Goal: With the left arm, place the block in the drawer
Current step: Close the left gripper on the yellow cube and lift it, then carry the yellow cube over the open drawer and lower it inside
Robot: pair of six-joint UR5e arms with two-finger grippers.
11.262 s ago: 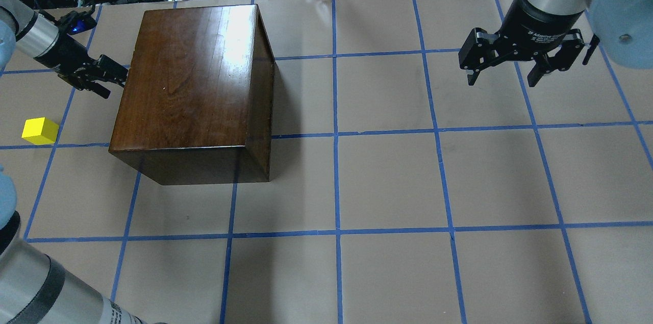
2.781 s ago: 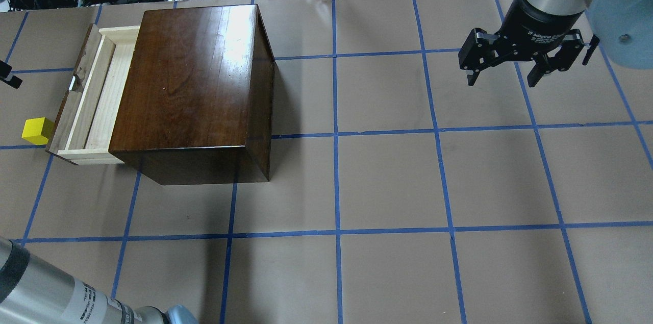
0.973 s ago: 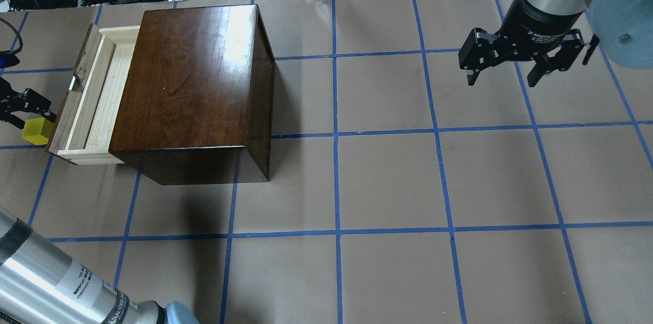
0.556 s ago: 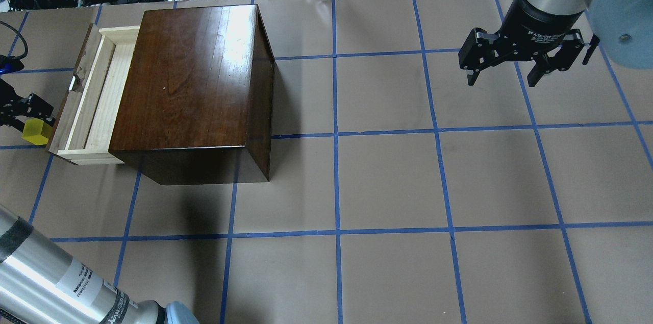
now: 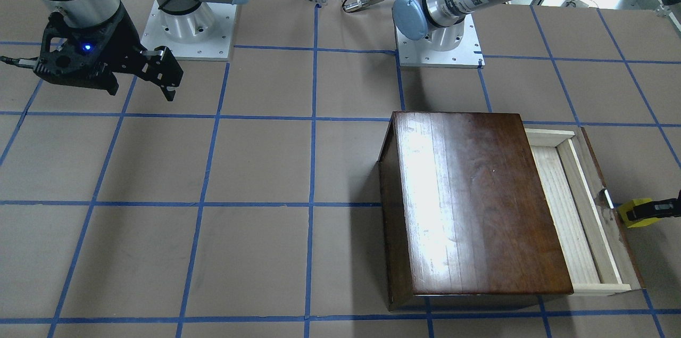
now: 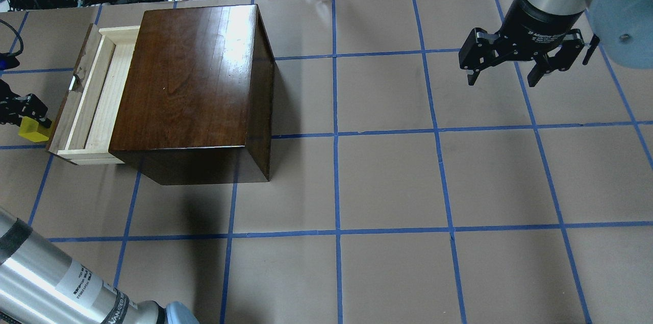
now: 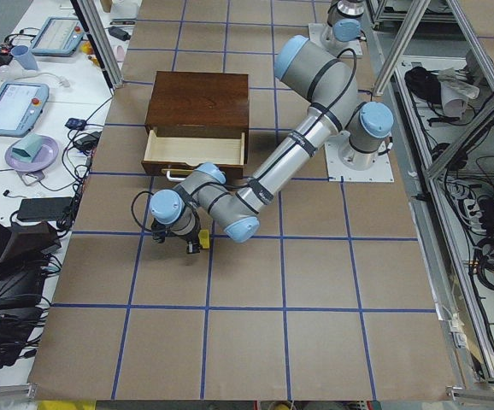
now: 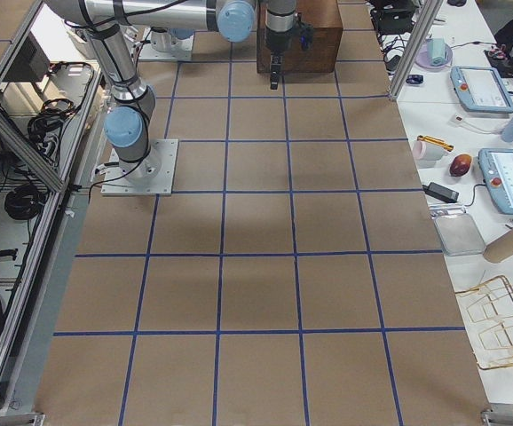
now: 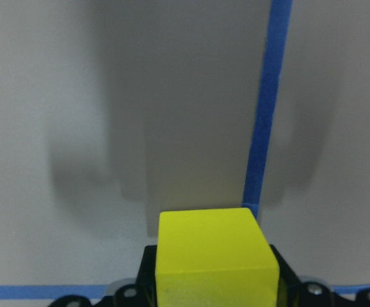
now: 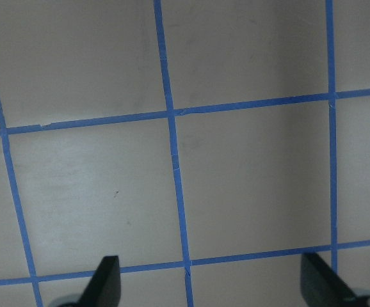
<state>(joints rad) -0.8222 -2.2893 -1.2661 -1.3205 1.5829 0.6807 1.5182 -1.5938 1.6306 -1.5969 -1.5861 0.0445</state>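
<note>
Block is clamped btwn the fingers of my L gripper. It's just outside the drawer, right by the dark front panel and near the metal pull. Drawer's pulled out of the wooden box w/ only its bare pale-wood floor showing inside. Far across the table, my R gripper hangs w/ jaws wide apart, well away from the box.
</note>
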